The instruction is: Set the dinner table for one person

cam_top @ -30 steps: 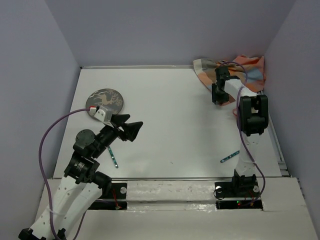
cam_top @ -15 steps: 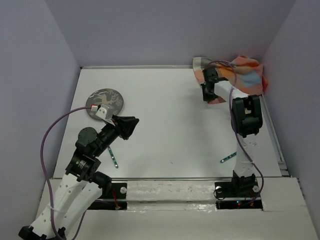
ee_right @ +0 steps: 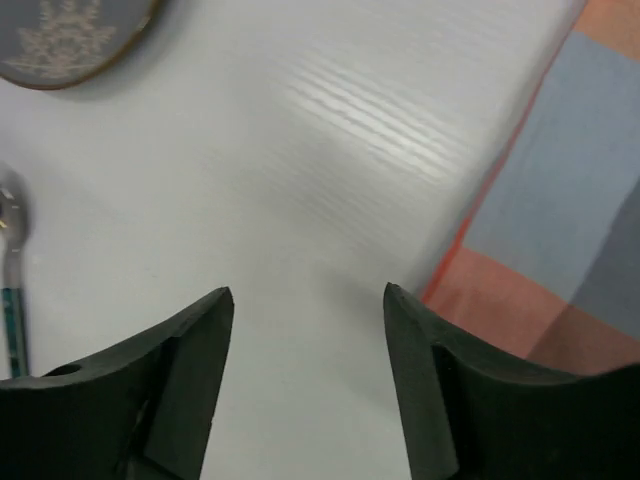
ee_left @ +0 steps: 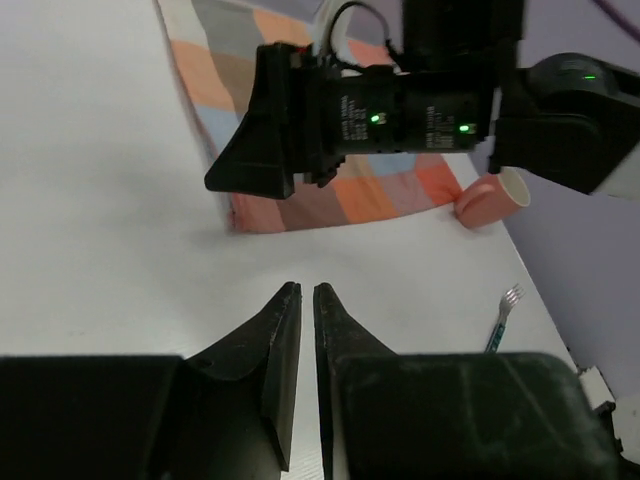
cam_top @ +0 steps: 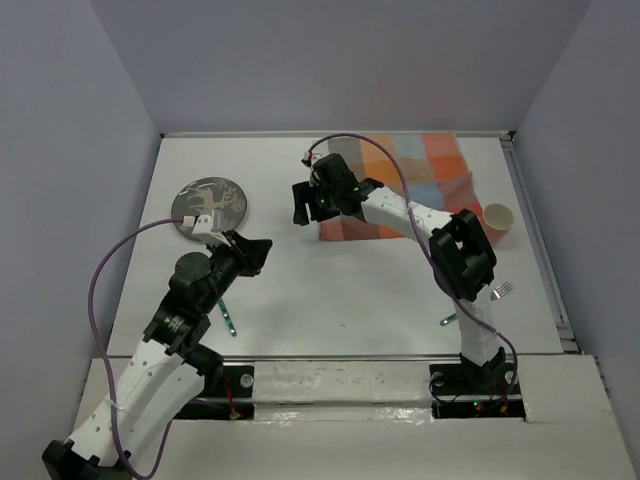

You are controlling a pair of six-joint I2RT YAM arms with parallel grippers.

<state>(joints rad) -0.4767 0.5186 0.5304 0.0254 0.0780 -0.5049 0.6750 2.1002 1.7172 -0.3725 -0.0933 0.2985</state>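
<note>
The dinner table (cam_top: 350, 280) is a white tabletop. A checked orange, blue and grey cloth (cam_top: 400, 185) lies spread flat at its back right. My right gripper (cam_top: 305, 210) hovers just off the cloth's left edge, open, with only bare table (ee_right: 300, 150) between its fingers and the cloth (ee_right: 570, 230) beside the right finger. My left gripper (cam_top: 255, 252) is at the left-centre, its jaws almost touching with nothing between them (ee_left: 307, 290). It faces the right gripper (ee_left: 250, 175) and the cloth (ee_left: 300, 200).
A dark patterned plate (cam_top: 210, 200) sits at the back left. A blue-handled spoon (cam_top: 228, 318) lies near the left arm. A pink cup (cam_top: 497, 220) lies right of the cloth, and a fork (cam_top: 475, 305) lies by the right arm's base.
The right arm pulled the crumpled cloth out of the back right corner, spread it flat toward the middle and opened off it. The cup came into view. The left gripper closed.
</note>
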